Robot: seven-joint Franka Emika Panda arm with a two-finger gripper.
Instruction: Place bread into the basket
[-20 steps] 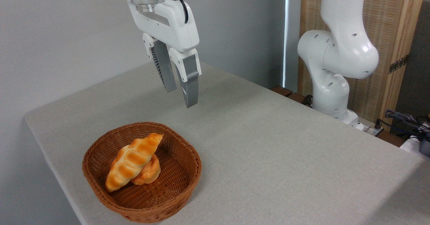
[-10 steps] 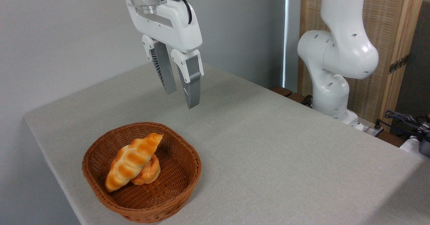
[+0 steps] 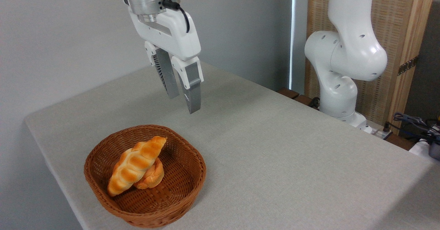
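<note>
The bread (image 3: pixel 135 164), a long golden-orange braided loaf with browned stripes, lies aslant inside the brown wicker basket (image 3: pixel 187 185) at the table's front left. It rests on a small round orange bun (image 3: pixel 153 177) that is partly hidden beneath it. My gripper (image 3: pixel 184 103) hangs in the air above and behind the basket, well clear of the bread. Its two grey fingers stand wide apart with nothing between them.
The grey cloth-covered table (image 3: pixel 275 154) stretches to the right of the basket. The white robot base (image 3: pixel 343 61) stands at the back right before a wooden screen, with cables (image 3: pixel 416 123) at the far right edge. The table's left edge runs close to the basket.
The gripper has barely moved, staying at about the same height. The bread and basket have not moved.
</note>
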